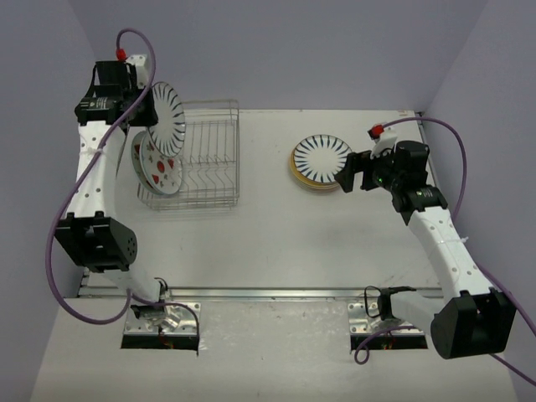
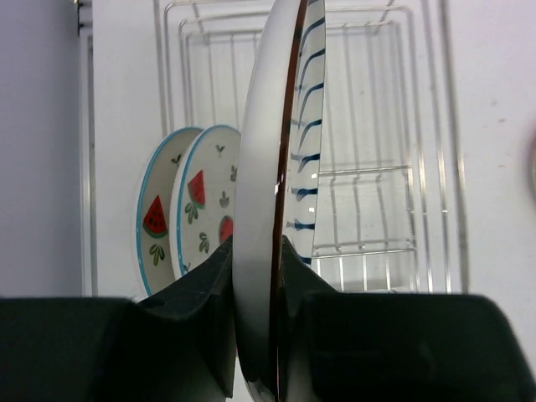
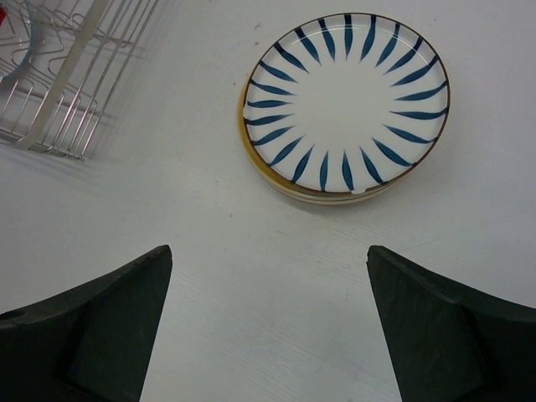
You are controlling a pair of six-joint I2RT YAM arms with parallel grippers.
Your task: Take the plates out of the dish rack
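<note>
My left gripper (image 2: 255,276) is shut on the rim of a white plate with dark radial stripes (image 1: 167,115), held on edge above the left end of the silver wire dish rack (image 1: 205,155). In the left wrist view this plate (image 2: 268,167) stands upright between the jaws. Two white plates with red watermelon wedges (image 2: 188,209) stand in the rack's left slots; they also show in the top view (image 1: 159,167). My right gripper (image 3: 268,285) is open and empty, just right of a stack of plates (image 1: 320,162) topped by a striped plate (image 3: 345,102) lying flat on the table.
The rack's near corner shows in the right wrist view (image 3: 59,75). Purple walls close in on the table at the left, back and right. A metal rail (image 1: 268,294) runs along the table's near edge.
</note>
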